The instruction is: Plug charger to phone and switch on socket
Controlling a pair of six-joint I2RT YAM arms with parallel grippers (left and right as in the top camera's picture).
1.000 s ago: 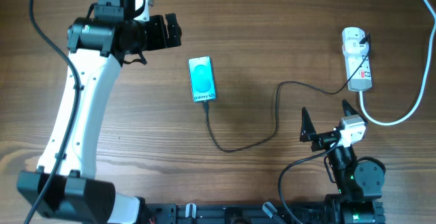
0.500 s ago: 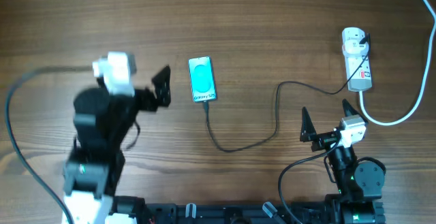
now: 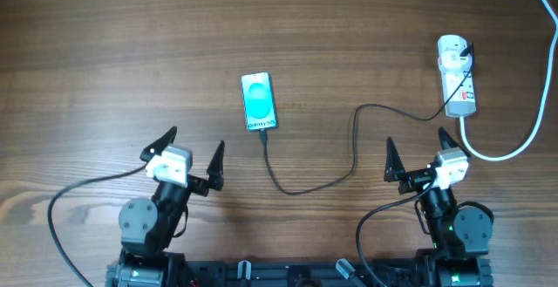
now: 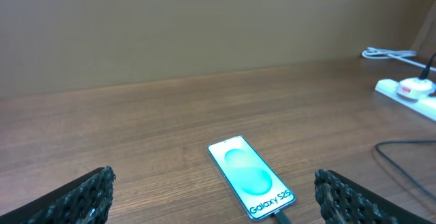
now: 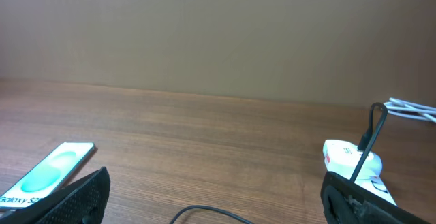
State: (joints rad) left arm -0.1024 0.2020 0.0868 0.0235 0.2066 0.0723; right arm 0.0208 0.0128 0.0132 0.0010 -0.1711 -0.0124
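The phone (image 3: 259,101) lies flat mid-table, screen cyan-green, "Galaxy" text at its near end. The thin black charger cable (image 3: 353,147) runs from the phone's near end, loops right and reaches the white socket strip (image 3: 456,86) at the far right, where its plug sits in the outlet. The cable tip (image 4: 281,216) is in the phone's port (image 4: 251,180). My left gripper (image 3: 192,158) is open and empty, near the table's front edge, left of the phone. My right gripper (image 3: 417,153) is open and empty, near the front edge, below the socket (image 5: 354,161).
A thick white cord (image 3: 523,139) curves from the socket strip toward the right table edge and the far right corner. The phone also shows at the left of the right wrist view (image 5: 51,173).
My left arm has drawn back from beside the phone at the far left to its low pose near the front edge. The right arm, phone and cable have not moved.
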